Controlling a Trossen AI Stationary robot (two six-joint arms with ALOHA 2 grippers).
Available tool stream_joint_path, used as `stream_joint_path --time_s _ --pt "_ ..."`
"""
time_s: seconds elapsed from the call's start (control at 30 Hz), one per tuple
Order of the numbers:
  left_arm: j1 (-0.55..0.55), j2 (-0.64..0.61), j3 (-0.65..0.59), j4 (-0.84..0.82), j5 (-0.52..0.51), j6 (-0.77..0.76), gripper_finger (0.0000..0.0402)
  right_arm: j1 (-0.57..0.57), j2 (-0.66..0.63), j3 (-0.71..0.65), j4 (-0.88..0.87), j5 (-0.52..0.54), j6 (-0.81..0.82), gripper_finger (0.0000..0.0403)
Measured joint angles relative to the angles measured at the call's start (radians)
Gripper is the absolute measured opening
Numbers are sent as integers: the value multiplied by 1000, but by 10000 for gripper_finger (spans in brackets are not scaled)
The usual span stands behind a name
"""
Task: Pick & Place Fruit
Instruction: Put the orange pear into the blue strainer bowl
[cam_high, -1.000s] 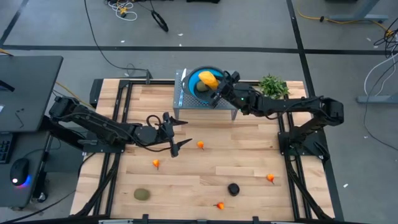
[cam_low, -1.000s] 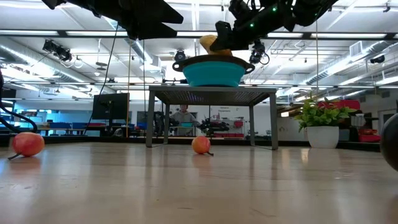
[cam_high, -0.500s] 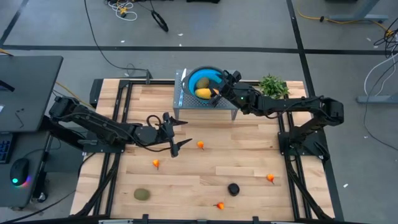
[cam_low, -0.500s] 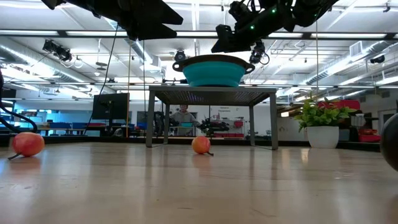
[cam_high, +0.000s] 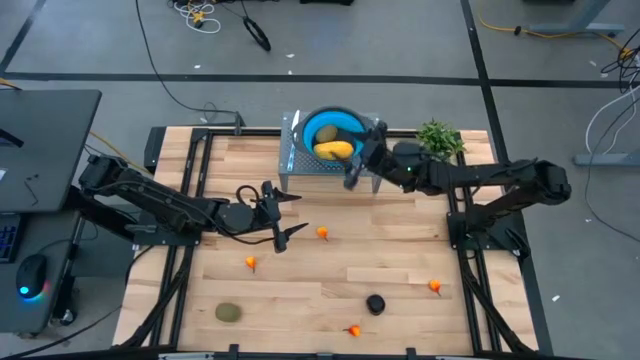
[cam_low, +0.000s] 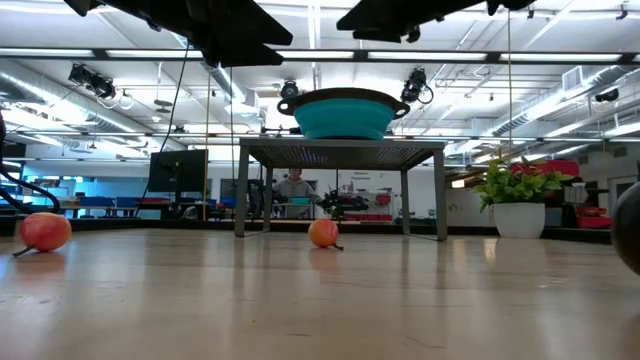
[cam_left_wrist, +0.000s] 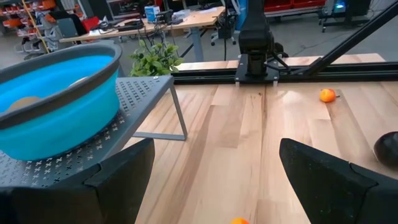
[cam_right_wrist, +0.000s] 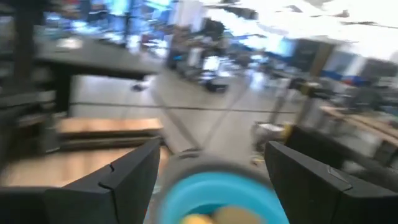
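The yellow oblong fruit (cam_high: 333, 150) lies in the blue bowl (cam_high: 345, 123) on the grey perforated stand (cam_high: 292, 160); the right wrist view shows it (cam_right_wrist: 196, 219) beside a duller fruit (cam_right_wrist: 231, 216). My right gripper (cam_high: 354, 170) is open and empty, just off the bowl's right rim (cam_right_wrist: 214, 186). My left gripper (cam_high: 288, 215) hangs open and empty over the table's middle, left of an orange fruit (cam_high: 322, 233). Loose on the table lie other orange fruits (cam_high: 250, 263) (cam_high: 435, 286) (cam_high: 352, 329), the black round one (cam_high: 375, 303) and an olive oval (cam_high: 229, 312).
A potted leafy plant (cam_high: 438, 137) stands at the far right corner, beside the right arm. The stand's legs (cam_low: 240, 190) raise the bowl (cam_low: 343, 112) well above the tabletop. The near half of the wooden table (cam_high: 300, 295) holds only the scattered fruit.
My right gripper held the yellow fruit over the bowl, opened and let it drop inside. It then drew back toward the table's right and near side, off the bowl, and rose. The yellow fruit now rests in the bowl.
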Motion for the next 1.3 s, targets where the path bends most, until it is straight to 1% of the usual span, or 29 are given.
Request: stream_joint_path --time_s 0.13,0.23,0.37,0.5,0.6,1.03,1.3 --pt "0 0 0 0 0 -2 357 55 0 0 -105 -58 73 299" --pt "0 0 0 0 0 -3 357 93 0 -1 -189 -128 127 299" --pt "0 0 0 1 0 -1 357 142 0 -1 -241 -196 177 299" --pt "0 0 0 3 0 -1 357 178 26 -4 -257 -199 242 299" --pt "0 0 0 2 -18 -1 357 192 70 -10 -255 -197 254 299" --pt "0 0 0 -8 -23 -4 357 234 348 -11 -158 -196 309 299" --pt "0 0 0 -23 -23 -14 357 236 388 -11 -171 -196 351 299"
